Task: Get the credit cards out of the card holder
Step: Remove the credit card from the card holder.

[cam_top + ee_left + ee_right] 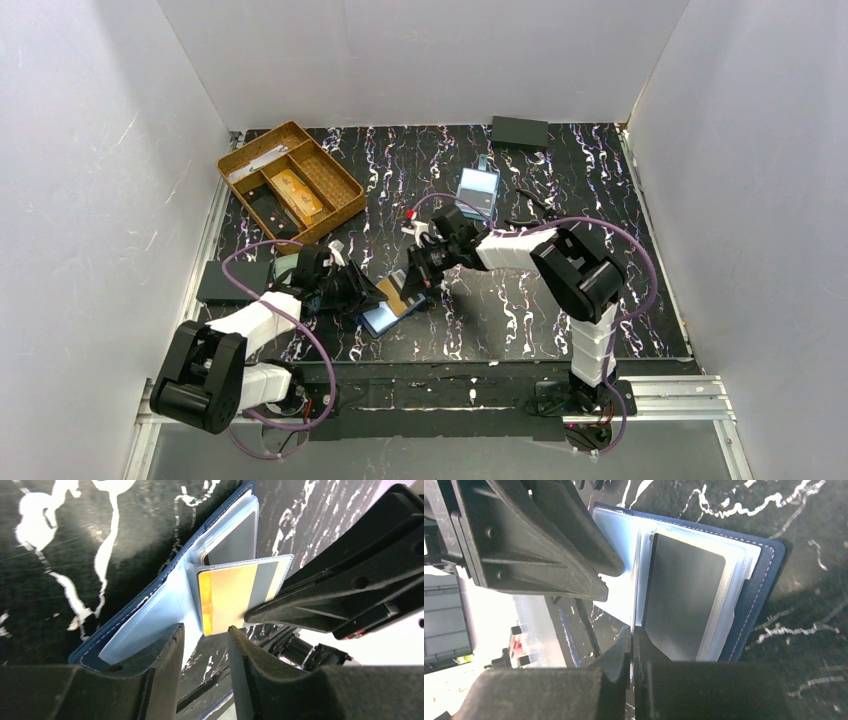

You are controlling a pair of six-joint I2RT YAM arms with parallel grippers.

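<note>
So that its yellow-orange credit card (227, 600) can seemingly be drawn out, 1 clear plastic sleeve (282, 565) of the navy fold-over card holder (145, 615), open on the black desk (500, 300), is pinched by the closed right fingers (631, 650), the left fingers (205, 628) held slightly apart, empty.

The navy card holder (390, 315) lies open on the table (520, 310) near its near edge, left of centre, its light blue clear sleeves fanned up; one raised sleeve holds a yellow-orange credit card (225, 602), another a grey-looking card (684, 605)
</note>
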